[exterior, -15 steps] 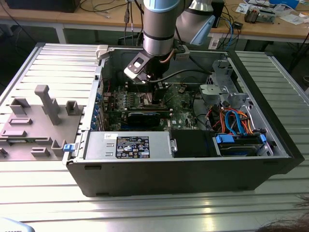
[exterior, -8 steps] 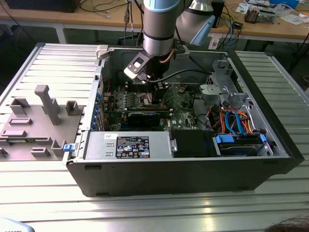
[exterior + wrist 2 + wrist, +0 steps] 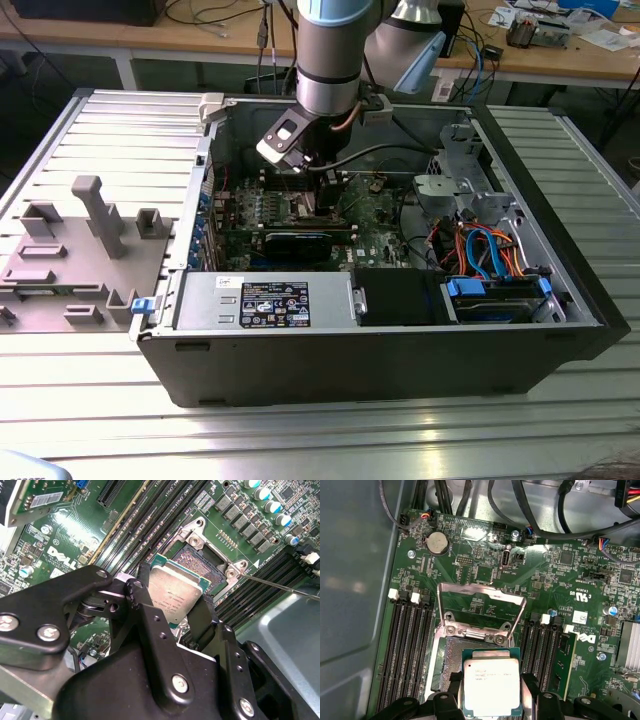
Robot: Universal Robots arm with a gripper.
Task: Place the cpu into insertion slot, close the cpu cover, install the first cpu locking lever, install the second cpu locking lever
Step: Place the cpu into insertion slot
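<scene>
black claw (image 3: 172,605) clamped on flat silver-grey square cpu (image 3: 491,687) over dark silver-rimmed insertion slot (image 3: 451,656); placing step, likely needs careful squaring.

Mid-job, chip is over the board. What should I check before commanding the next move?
1. Grip: gripper shut on the cpu by two opposite edges: ok.
2. cpu cover swung up, off the insertion slot: ok.
3. Visible part of the slot bare: ok.
4. cpu seated: not ok, it is held over the slot.
5. cpu orientation matches the slot: cannot tell.
6. Locking levers out of the way: cannot tell.
</scene>
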